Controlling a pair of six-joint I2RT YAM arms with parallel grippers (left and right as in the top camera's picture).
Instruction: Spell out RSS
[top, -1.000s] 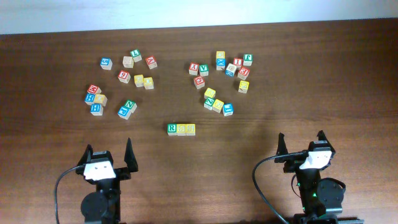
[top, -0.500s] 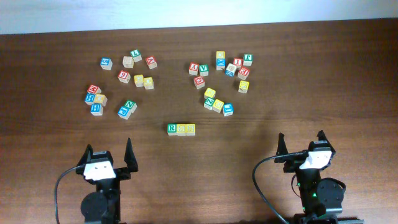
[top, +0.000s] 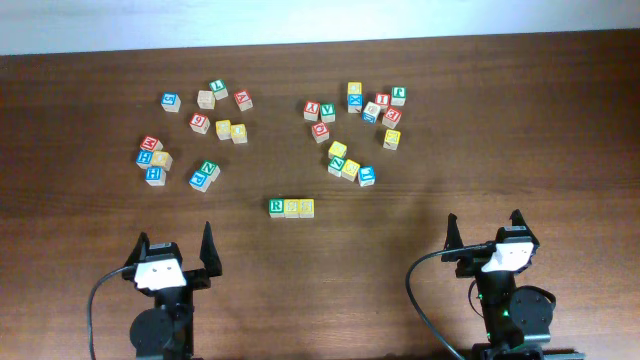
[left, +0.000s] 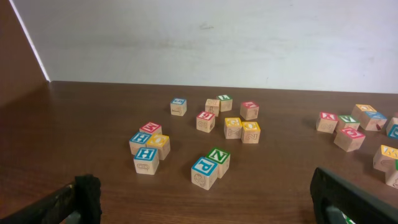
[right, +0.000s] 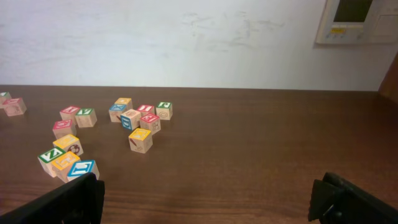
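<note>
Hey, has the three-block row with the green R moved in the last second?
No. The row stays put on the table, with the same gap to the nearest blue cube.

left tool (top: 176, 237): wide open, tips aimed forward, away from its arm
left tool fingers (left: 87, 198): dark, one at each lower corner of the left wrist view, wide gap between them
left arm (top: 158, 325): tucked straight behind the tool; white wrist block just behind the fingers; black cable loops off to its left
right tool (top: 484, 218): wide open, tips forward
right tool fingers (right: 348, 198): dark, far apart at the lower corners of the right wrist view
right arm (top: 512, 312): stacked behind the tool; black cable curves off to its left
spacing: tools well apart
</note>
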